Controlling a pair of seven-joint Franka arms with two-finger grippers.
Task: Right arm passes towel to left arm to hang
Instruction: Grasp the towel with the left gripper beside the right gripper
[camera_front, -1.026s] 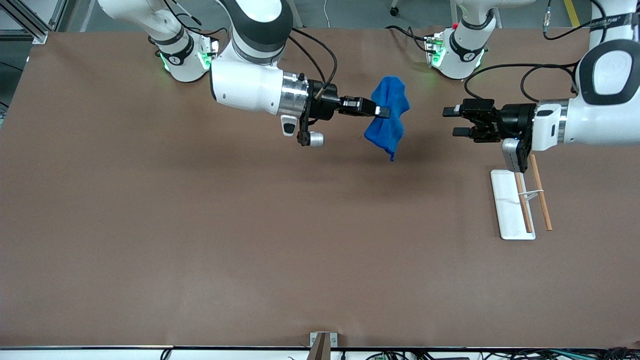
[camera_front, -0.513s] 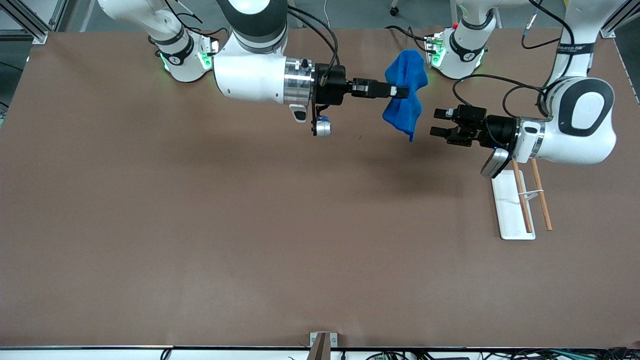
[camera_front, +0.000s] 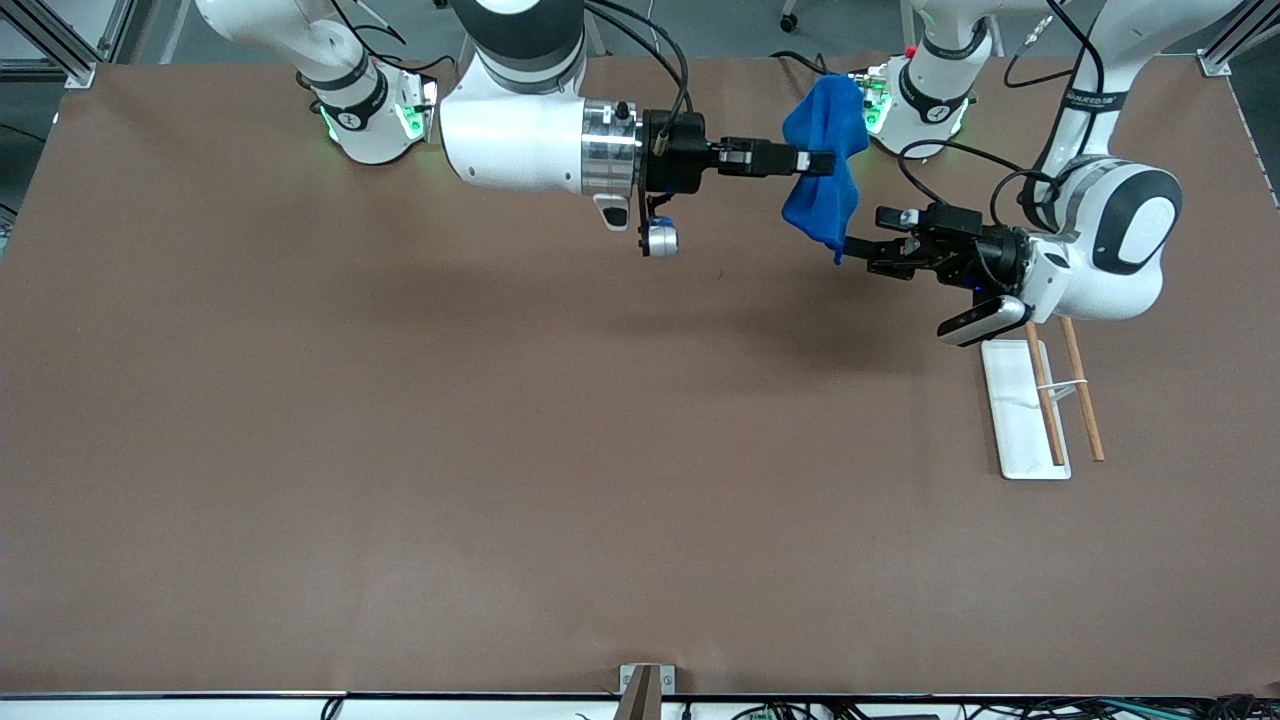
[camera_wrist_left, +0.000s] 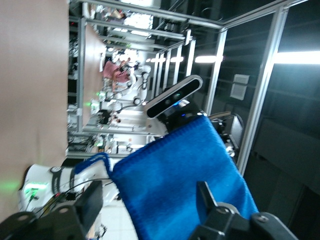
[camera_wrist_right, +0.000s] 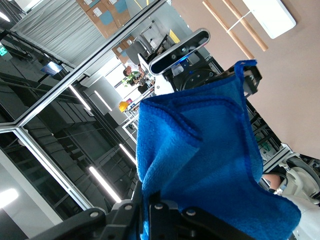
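Blue towel (camera_front: 826, 165) clamped in right gripper (camera_front: 812, 162), mid-air; left gripper (camera_front: 862, 256) spread wide around its hanging corner.

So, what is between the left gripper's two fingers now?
The towel: in the left wrist view its blue edge hangs between the left gripper's open fingers.

white arms (camera_front: 520, 150), black joint bands, cables

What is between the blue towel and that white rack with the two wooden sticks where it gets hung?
Only the left gripper, which sits at the hanging end of the towel, its jaws around that end. The right gripper holds the towel in the air. No other object shows between towel and rack, only bare table.
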